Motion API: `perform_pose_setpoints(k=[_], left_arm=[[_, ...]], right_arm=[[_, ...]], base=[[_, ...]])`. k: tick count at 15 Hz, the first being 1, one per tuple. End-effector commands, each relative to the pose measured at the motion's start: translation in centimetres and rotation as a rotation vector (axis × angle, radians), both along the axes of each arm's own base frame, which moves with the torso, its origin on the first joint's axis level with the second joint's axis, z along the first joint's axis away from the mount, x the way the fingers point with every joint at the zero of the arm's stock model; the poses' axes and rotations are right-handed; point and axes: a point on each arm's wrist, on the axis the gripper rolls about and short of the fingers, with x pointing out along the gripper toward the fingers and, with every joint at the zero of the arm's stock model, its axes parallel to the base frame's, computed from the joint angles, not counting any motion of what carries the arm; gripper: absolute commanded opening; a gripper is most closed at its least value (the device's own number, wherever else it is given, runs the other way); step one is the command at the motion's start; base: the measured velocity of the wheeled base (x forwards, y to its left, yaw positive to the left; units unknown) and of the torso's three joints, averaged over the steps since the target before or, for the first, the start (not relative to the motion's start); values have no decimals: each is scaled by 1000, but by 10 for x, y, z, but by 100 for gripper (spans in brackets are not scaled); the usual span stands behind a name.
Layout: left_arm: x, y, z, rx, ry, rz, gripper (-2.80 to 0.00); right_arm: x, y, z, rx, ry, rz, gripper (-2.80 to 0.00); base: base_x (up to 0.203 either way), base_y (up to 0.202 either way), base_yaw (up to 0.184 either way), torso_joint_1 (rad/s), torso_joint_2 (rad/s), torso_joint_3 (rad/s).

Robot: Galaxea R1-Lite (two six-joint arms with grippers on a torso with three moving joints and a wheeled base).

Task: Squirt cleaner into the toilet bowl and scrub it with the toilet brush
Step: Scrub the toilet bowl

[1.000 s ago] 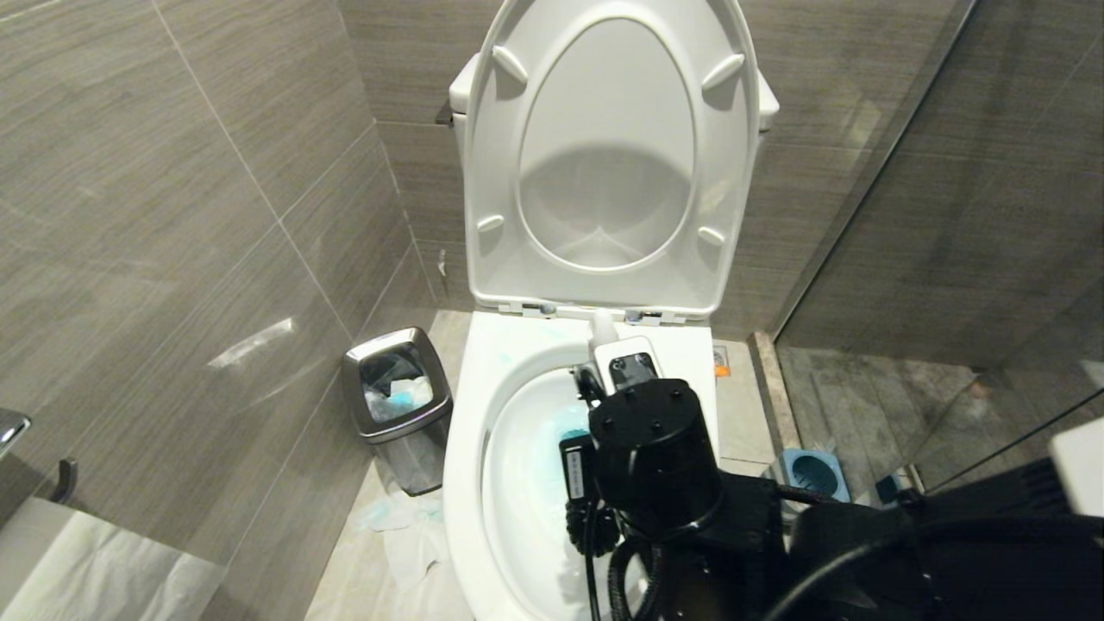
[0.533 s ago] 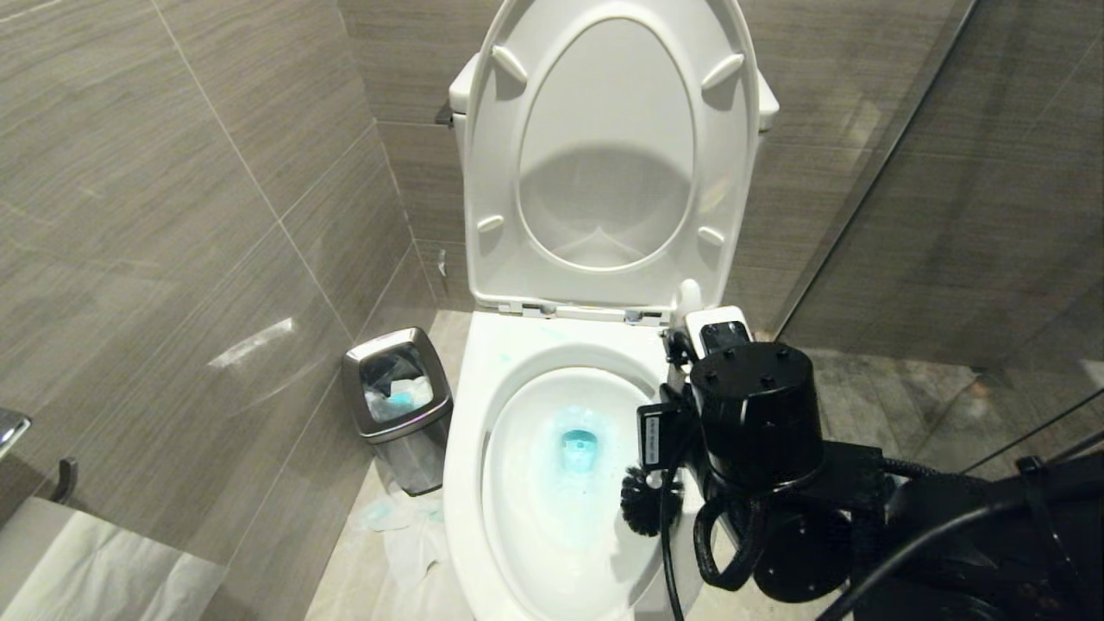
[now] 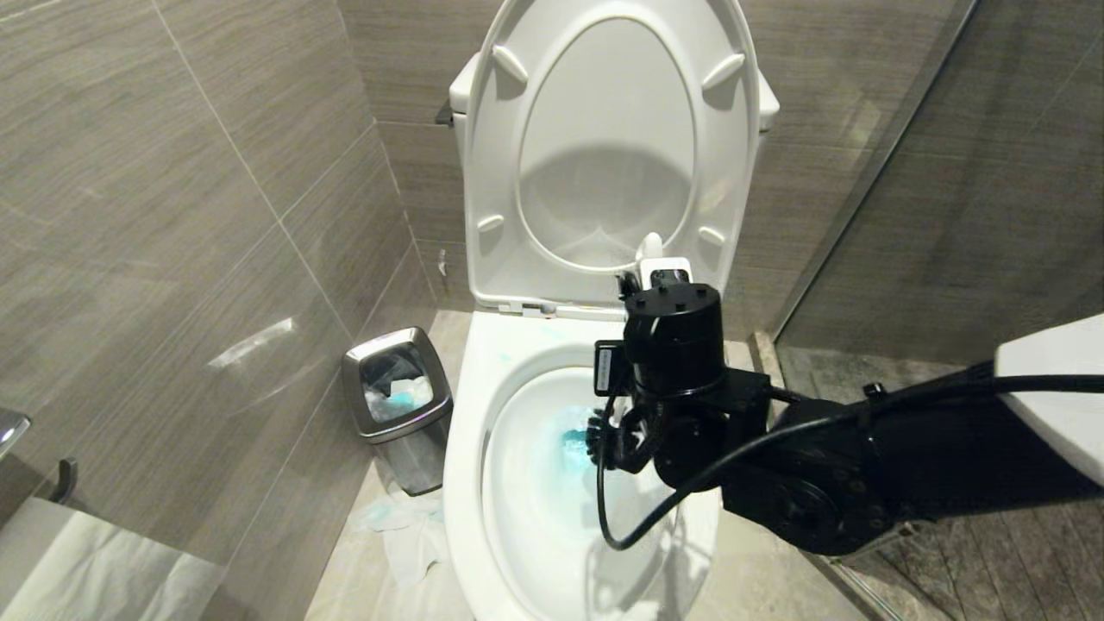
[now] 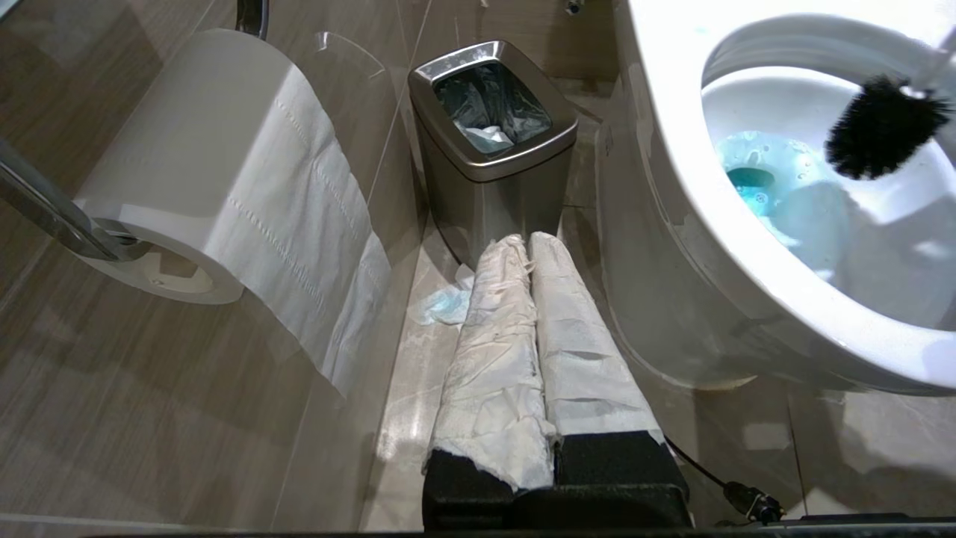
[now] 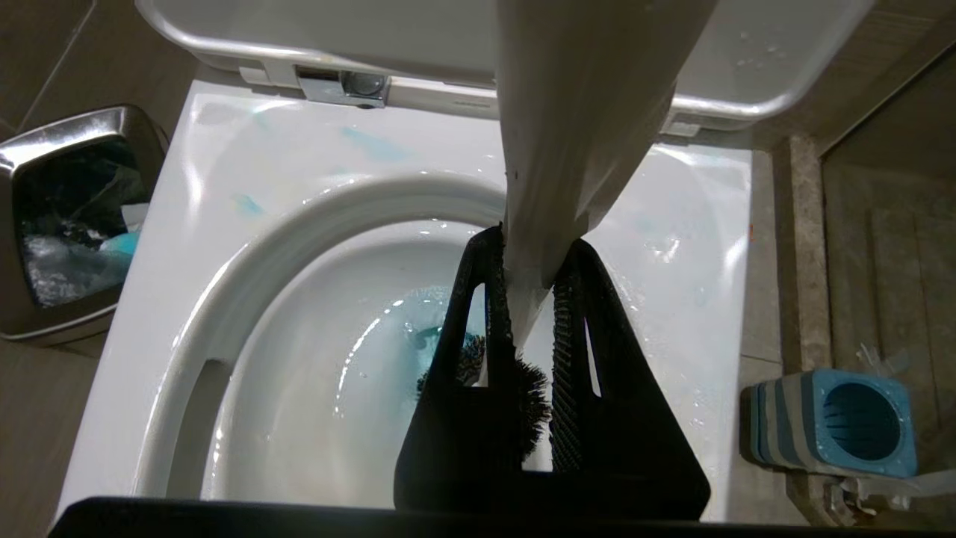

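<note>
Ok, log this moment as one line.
phase: scrubbing | right gripper: shut on toilet brush, bristles over blue cleaner in toilet bowl | left gripper: shut, parked near bin

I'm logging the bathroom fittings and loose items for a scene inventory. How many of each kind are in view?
Toilet: 1
Toilet brush: 1
Brush holder: 1
Steel bin: 1
Toilet paper roll: 1
Total: 5

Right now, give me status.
Right tool shut on white plastic toilet brush, black bristles inside white ceramic toilet bowl. Left tool shut, parked. Nothing obstructing.
</note>
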Motion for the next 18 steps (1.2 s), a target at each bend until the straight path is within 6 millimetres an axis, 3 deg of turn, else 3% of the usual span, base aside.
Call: perform_pose_setpoints(k=[1, 6, 13, 18], left_arm=[[0, 0, 0, 0, 2, 0, -280], [0, 0, 0, 0, 2, 0, -280], [0, 0, 0, 0, 2, 0, -280], [0, 0, 0, 0, 2, 0, -280]], right_arm=[[18, 18, -22, -17, 13, -7, -280], [39, 48, -19, 0, -45, 16, -280], [6, 82, -23, -10, -37, 119, -280], [-30, 61, -19, -69, 17, 159, -280]], base=[[0, 0, 0, 0, 0, 0], [0, 0, 0, 0, 0, 0], [0, 0, 0, 0, 0, 0], [0, 0, 0, 0, 0, 0]])
